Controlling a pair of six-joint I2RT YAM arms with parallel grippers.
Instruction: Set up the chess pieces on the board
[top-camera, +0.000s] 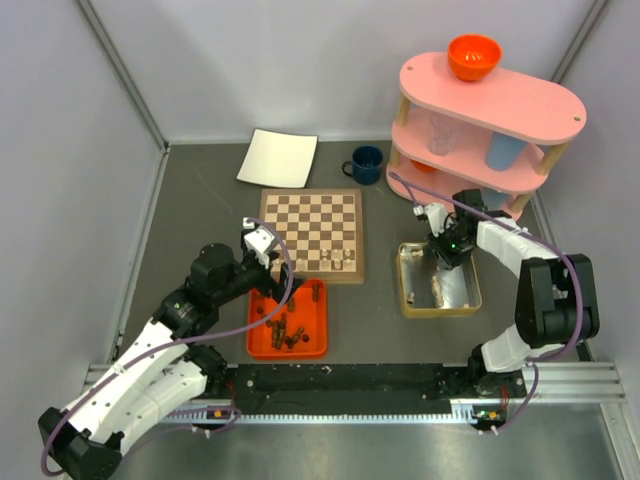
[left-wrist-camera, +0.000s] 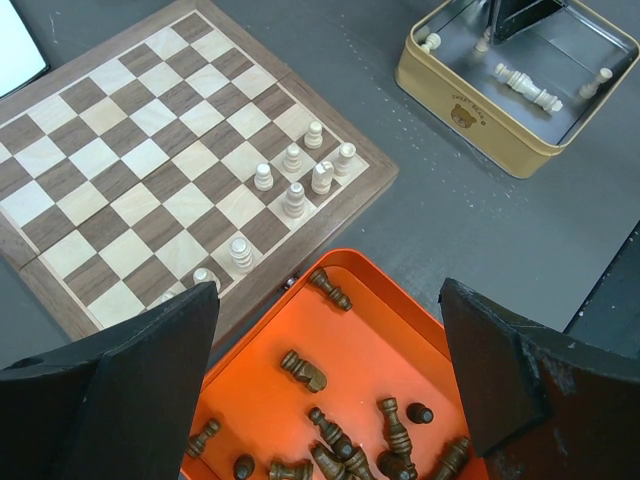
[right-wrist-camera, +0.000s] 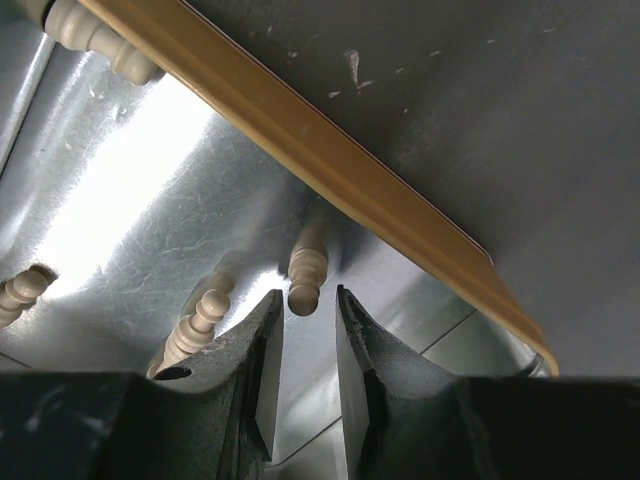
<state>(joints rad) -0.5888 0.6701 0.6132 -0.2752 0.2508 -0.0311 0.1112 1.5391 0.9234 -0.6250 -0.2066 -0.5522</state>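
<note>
The small pale beige turned-wood chess piece (right-wrist-camera: 308, 262) we are after stands upright on the shiny floor of the tan metal tin (right-wrist-camera: 330, 170), close under the tin's wall. We judge it very light, rigid and smooth, so a careless pinch could make it tip or squirt away on that slick metal. The narrow ribbed waist looks the best place to take hold, with the fingers closing square to its length.

The right end effector (right-wrist-camera: 308, 295) is down inside the tin with its jaws drawn to a slot barely wider than the piece. The piece's rounded end sits right at the mouth of that slot, and as far as we can see nothing is clamped yet. A second pale piece (right-wrist-camera: 195, 325) lies just beside one finger.

The left end effector (left-wrist-camera: 330, 300) hangs wide open and empty above the orange plastic tray (left-wrist-camera: 360, 340) of dark brown chessmen (left-wrist-camera: 303, 370). The square wooden chessboard (left-wrist-camera: 110, 170) rests on the grey desk (left-wrist-camera: 480, 230) beside the tray, with several pale chessmen (left-wrist-camera: 293, 158) standing near its corner.
</note>
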